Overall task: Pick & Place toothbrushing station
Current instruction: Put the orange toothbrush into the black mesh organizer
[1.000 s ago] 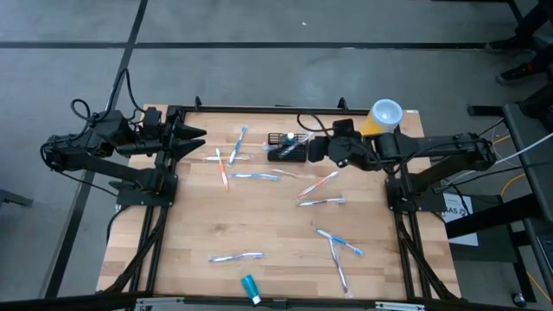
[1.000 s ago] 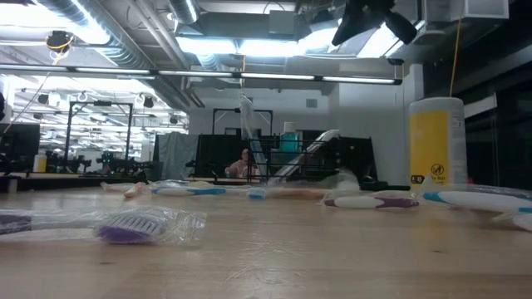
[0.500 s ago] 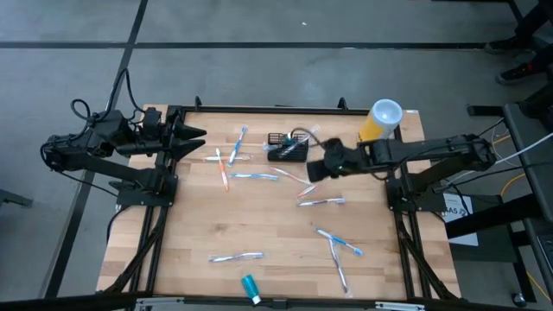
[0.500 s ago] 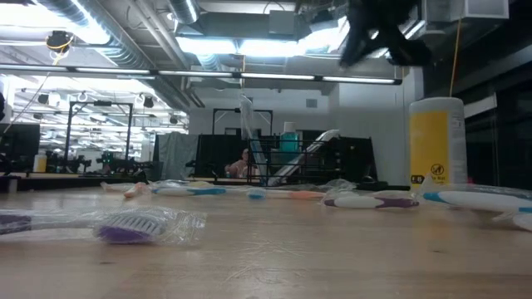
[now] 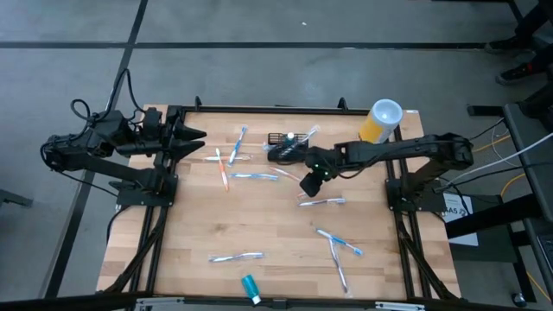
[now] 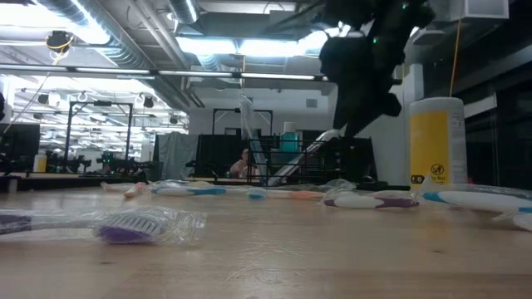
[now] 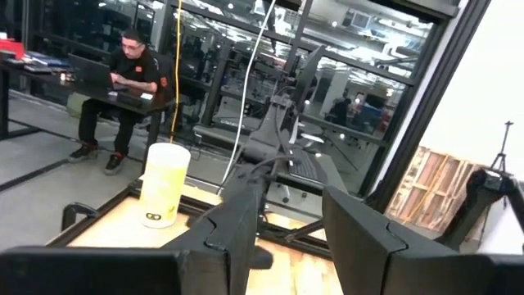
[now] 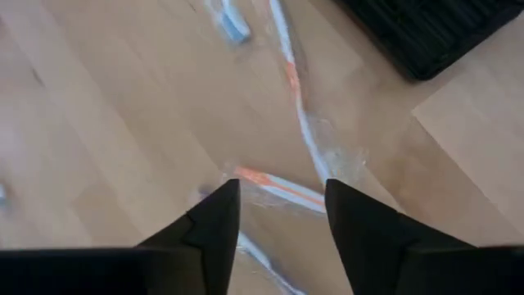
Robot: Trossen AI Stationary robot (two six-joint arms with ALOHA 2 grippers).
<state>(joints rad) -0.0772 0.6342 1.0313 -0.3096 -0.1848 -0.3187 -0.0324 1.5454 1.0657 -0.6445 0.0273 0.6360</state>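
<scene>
— Any room around the right gripper [image 5: 308, 184]?
— Toothbrushes below it. The caddy [image 5: 288, 149] sits just behind; wrapped toothbrushes [image 5: 321, 201] lie beside.
— And the far corner?
— 1 yellow canister [image 5: 380, 121] blocks it.

I see the toothbrushing station [image 5: 286, 149], a small black wire-mesh caddy, low and box-shaped, standing on the table's far side, roughly mid-width. It sits flat, its long side slightly askew to the far edge. A white-capped bottle and a wrapped toothbrush stick up out of it. A dark corner [image 8: 426, 33] shows from my right wrist.
</scene>
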